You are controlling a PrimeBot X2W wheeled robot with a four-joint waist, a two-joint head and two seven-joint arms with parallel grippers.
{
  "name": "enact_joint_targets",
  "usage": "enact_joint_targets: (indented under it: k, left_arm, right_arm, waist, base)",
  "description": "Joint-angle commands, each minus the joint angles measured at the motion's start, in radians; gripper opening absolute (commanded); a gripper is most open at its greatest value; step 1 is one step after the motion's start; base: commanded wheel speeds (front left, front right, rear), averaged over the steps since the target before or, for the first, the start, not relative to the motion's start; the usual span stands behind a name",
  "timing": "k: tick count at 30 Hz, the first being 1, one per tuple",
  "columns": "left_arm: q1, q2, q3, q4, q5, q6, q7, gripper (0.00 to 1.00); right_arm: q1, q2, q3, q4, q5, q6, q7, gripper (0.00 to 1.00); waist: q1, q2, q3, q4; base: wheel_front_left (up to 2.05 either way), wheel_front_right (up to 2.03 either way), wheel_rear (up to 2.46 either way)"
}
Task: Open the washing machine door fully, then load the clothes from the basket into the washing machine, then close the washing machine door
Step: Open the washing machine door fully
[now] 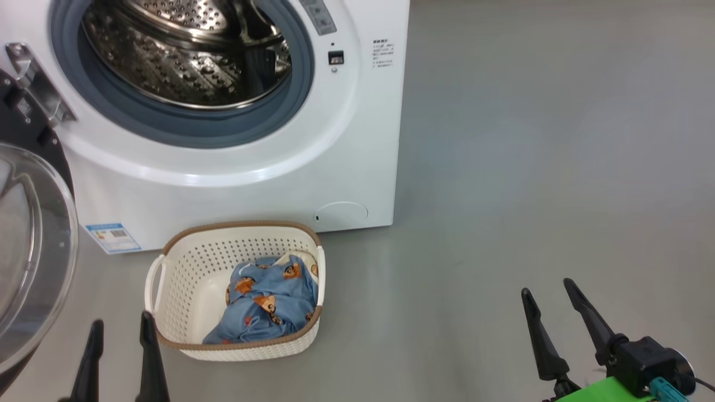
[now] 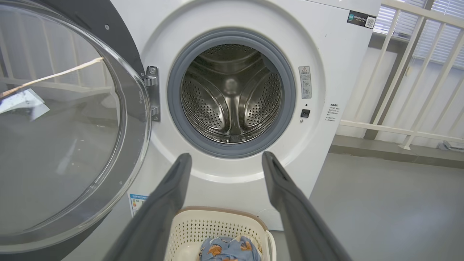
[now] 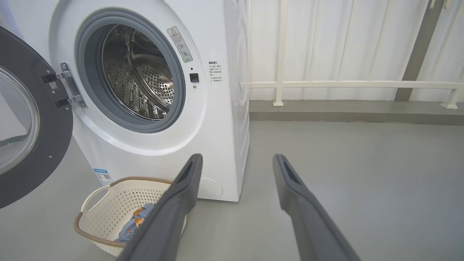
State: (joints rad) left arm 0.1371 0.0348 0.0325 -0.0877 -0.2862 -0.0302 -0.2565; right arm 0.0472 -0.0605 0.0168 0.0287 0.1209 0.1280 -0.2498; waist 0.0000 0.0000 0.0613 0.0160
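The white washing machine (image 1: 234, 184) stands with its steel drum (image 2: 230, 94) exposed. Its washing machine door (image 2: 61, 123), black-rimmed with a clear glass bowl, hangs swung wide to the left on its hinge. On the floor in front sits the cream basket (image 1: 184, 279) holding the light blue bear-print clothes (image 1: 268, 304). My left gripper (image 1: 122, 332) is open, just left of the basket's near corner, nothing between its fingers. Far to the right over bare floor, my right gripper (image 1: 550, 290) is open too and holds nothing.
Grey floor (image 1: 530, 167) stretches right of the machine. A white railing (image 3: 344, 84) and a low ledge run along the wall behind. The open door (image 1: 28, 245) juts out at the left, close to my left arm.
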Motion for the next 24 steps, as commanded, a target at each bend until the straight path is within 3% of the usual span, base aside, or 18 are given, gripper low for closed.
enact_joint_targets:
  k: [1, 24]
  left_arm:
    - [0.002, 0.015, 0.031, -0.031, 0.01, 0.009, -0.005, 1.0]
    - [0.051, 0.015, 0.038, -0.026, 0.021, 0.004, -0.005, 1.0]
  right_arm:
    - [-0.006, 0.002, 0.018, -0.033, -0.006, 0.003, -0.012, 1.0]
    - [0.028, 0.01, -0.033, -0.05, -0.006, 0.003, -0.012, 1.0]
  waist:
    - [0.0, 0.0, -0.015, -0.009]
    - [0.0, 0.0, -0.032, 0.006]
  base:
    - [0.0, 0.0, 0.0]
    - [0.0, 0.0, 0.0]
